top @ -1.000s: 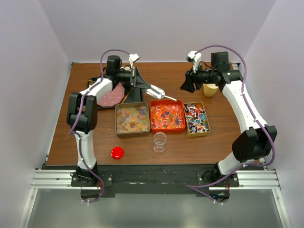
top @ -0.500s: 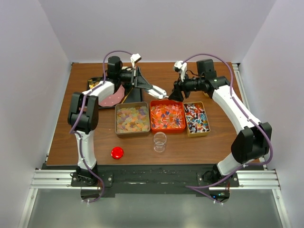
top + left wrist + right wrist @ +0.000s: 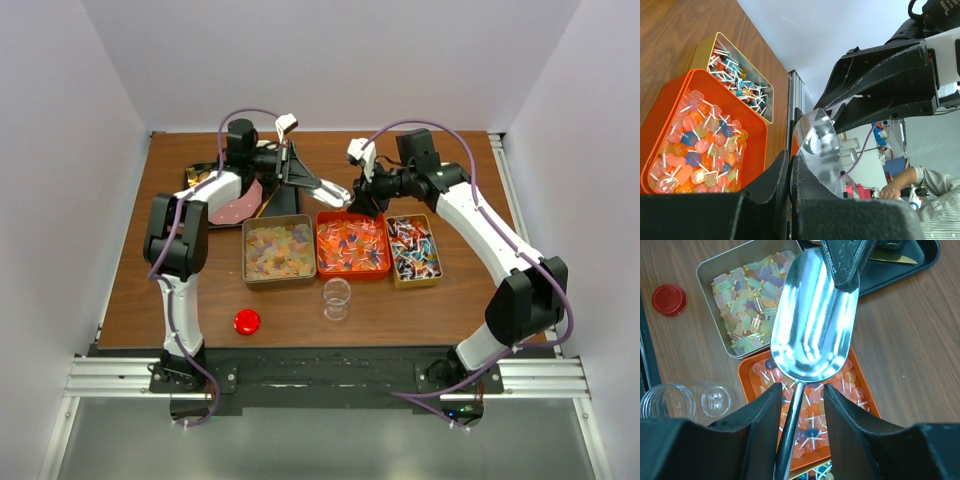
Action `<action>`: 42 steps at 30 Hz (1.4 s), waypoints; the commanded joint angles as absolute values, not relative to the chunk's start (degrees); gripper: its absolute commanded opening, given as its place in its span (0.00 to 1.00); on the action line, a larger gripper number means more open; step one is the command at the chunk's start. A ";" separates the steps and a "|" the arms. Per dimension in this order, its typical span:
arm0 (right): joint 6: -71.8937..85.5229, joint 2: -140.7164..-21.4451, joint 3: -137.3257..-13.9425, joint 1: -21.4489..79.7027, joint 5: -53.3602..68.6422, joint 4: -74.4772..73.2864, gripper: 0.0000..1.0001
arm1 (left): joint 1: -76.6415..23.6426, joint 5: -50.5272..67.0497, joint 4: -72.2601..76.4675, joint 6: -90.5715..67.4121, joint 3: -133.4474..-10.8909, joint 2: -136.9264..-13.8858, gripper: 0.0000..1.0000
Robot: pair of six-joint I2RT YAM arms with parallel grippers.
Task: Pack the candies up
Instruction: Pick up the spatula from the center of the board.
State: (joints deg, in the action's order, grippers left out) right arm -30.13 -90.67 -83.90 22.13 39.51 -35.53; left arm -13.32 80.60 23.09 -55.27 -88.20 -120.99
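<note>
The candies lie in three tins: pale pastel pieces (image 3: 280, 250) in a grey tin (image 3: 246, 252), round sweets on sticks (image 3: 350, 243) in an orange tin (image 3: 352, 273), and small ones (image 3: 413, 248) on white sticks in a gold tin (image 3: 413, 283). My left gripper (image 3: 305, 180) is shut on the rim of a shiny metal scoop (image 3: 332, 193) and holds it above the orange tin. In the left wrist view its jaws (image 3: 790, 160) pinch the scoop's edge (image 3: 820, 145). My right gripper (image 3: 802, 390) is open, and the scoop's handle (image 3: 792, 430) runs between its fingers below the bowl (image 3: 815, 325).
A clear jar (image 3: 337, 298) stands in front of the orange tin. A small red disc (image 3: 246, 321) lies at the front left. A black tray (image 3: 275, 205) and a pink piece (image 3: 235, 207) sit at the back left under the left arm.
My right arm has swung left from the back right, and its open jaws now straddle the scoop's handle. My left gripper has kept the scoop almost still.
</note>
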 commanded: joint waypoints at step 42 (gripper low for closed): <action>-17.23 -70.05 -74.18 12.48 6.07 -69.08 0.00 | -19.07 36.92 -25.93 -7.04 -108.29 -122.96 0.69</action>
State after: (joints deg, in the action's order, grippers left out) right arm -19.94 -72.60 -75.37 13.21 9.06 -64.60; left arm -17.41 40.34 -24.14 -11.33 -107.77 -124.81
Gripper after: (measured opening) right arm 0.120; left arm 0.692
